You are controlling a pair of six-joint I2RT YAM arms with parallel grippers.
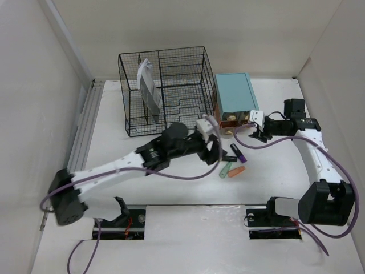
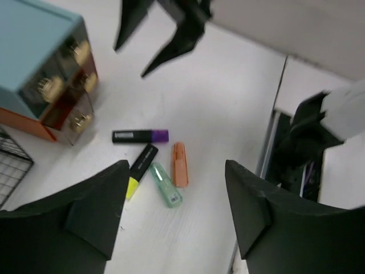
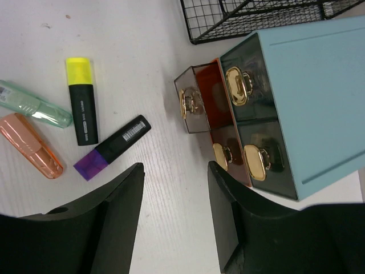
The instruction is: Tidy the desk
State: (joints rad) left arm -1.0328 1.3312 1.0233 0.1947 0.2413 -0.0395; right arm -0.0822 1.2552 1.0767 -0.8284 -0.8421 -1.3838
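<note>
The white desk [image 1: 171, 188] holds several highlighters in front of a teal drawer box [image 1: 234, 97]: purple [image 1: 238, 153], yellow-tipped black [image 1: 228, 158], green [image 1: 226, 169] and orange [image 1: 236, 170]. My left gripper [image 1: 217, 153] is open and empty, hovering just left of them; its view shows the green one [image 2: 165, 184] and orange one [image 2: 180, 164] ahead of its gripper [image 2: 177, 211]. My right gripper [image 1: 261, 134] is open and empty in front of the box. In its view [image 3: 174, 200] one smoky drawer [image 3: 194, 100] stands pulled out, with the purple highlighter [image 3: 111, 147] to its left.
A black wire-mesh organizer [image 1: 165, 85] stands at the back with grey sheets [image 1: 149, 91] upright in it. A grey metal rail [image 1: 85, 131] runs along the left edge. Pale walls close in on the left, back and right. Purple cables trail from both arms.
</note>
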